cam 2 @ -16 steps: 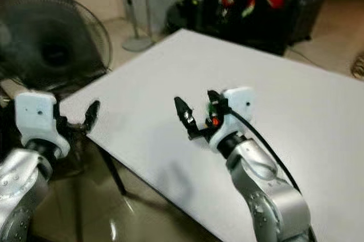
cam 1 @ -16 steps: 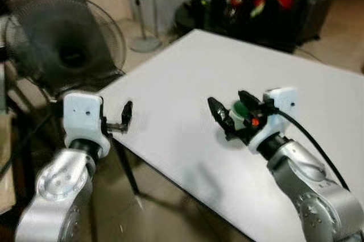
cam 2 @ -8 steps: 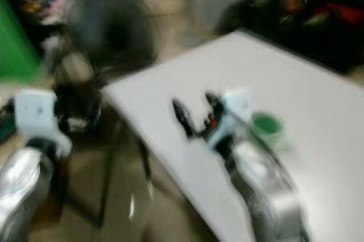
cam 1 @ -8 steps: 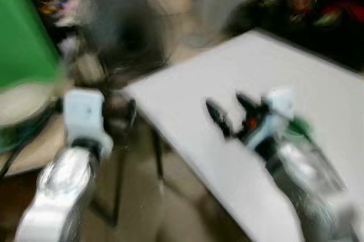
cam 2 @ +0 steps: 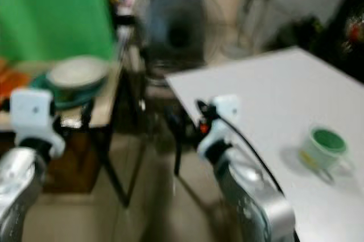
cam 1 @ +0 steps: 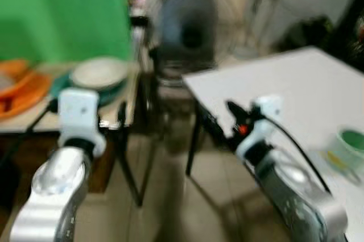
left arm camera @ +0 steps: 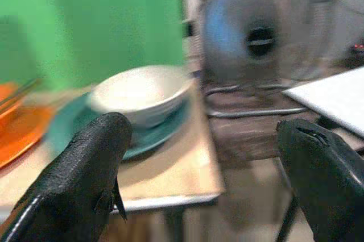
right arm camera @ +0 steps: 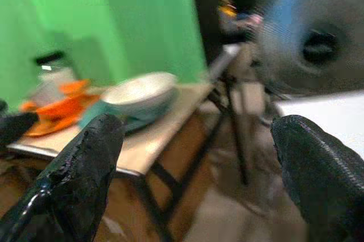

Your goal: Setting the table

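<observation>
Both grippers were up and empty: the left gripper (left arm camera: 199, 179) had its black fingers (left arm camera: 79, 179) spread wide with nothing between them, and the right gripper (right arm camera: 193, 174) was just as wide open and just as bare. Out past the left one sat a white bowl (left arm camera: 142, 94), resting on a teal plate (left arm camera: 165, 131), and both of those sat on a low side table (cam 1: 122, 114) in front of a green backdrop (cam 1: 62, 15). Beside the teal plate, further from the robot's right, lay some orange dishes (cam 1: 20, 88), too blurred to sort out. On the other side of the side table stood a fan (cam 1: 190, 29), and beyond that the white dining table (cam 2: 267, 94), which carried a green cup (cam 2: 323, 146) well apart from the side table and off to the right of the right arm. The head views were smeared, which reads as the robot on the move and facing the stacked crockery. The judgement here: one item was already on the dining table, and the step in hand was the approach to fetch the next piece. The next move called for closing in on the side table until the bowl was in reach, then lining a gripper up on the bowl's rim for a pinch; the bowl sat loose on the plate, so it should lift cleanly if gripped squarely.
</observation>
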You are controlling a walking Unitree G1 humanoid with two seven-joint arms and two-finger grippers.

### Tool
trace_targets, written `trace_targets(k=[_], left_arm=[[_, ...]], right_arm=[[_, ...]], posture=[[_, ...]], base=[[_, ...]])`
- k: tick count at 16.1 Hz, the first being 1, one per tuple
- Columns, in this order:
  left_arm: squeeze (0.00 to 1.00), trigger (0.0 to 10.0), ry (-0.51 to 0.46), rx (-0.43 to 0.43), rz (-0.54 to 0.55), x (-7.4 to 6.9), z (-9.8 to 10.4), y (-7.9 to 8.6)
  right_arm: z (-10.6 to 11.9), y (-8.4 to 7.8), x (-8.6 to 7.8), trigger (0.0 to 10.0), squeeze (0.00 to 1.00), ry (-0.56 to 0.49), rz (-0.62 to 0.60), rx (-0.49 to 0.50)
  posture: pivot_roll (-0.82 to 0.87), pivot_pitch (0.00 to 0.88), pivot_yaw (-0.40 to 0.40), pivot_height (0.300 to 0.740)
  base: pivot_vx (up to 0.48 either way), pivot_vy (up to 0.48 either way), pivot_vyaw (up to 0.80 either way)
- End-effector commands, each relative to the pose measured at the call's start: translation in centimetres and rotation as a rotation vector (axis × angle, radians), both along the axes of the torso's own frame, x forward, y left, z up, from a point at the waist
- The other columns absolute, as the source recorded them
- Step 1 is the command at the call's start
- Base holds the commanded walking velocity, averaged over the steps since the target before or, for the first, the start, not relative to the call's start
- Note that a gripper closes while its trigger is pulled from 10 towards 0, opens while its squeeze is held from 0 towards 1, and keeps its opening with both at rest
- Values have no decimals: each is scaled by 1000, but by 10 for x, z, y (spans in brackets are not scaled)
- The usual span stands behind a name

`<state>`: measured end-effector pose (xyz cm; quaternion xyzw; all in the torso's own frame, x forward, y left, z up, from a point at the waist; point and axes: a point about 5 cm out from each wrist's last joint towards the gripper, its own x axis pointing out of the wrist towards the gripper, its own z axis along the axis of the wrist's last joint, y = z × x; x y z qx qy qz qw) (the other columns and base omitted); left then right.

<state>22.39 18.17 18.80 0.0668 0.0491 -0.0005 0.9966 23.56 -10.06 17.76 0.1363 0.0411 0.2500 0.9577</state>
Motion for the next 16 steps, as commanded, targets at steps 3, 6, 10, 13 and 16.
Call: trace_targets(k=[3,6,10,13,16], left_arm=[[0,10000,-4,0,-30,0,1,-4],[0,10000,-9,22,-31,1,2,-2],[0,10000,5,35,-39,0,-1,-2],[0,10000,-10,18,-57,0,-3,-5],[0,10000,-8,3,-75,-1,-4,-6]], right_arm=[[0,-7,1,10000,1000,-6,-44,-8],[-5,-13,3,10000,1000,16,-105,-5],[-16,-18,4,10000,1000,51,-153,-46],[-23,-19,8,10000,1000,69,-174,-80],[-27,-20,14,10000,1000,81,-187,-92]], posture=[[-43,0,29,740],[-46,0,34,740],[-42,0,36,740],[-37,0,31,740],[-36,0,29,740]], base=[[0,480,800],[0,320,419],[0,0,0],[0,0,0],[0,0,0]])
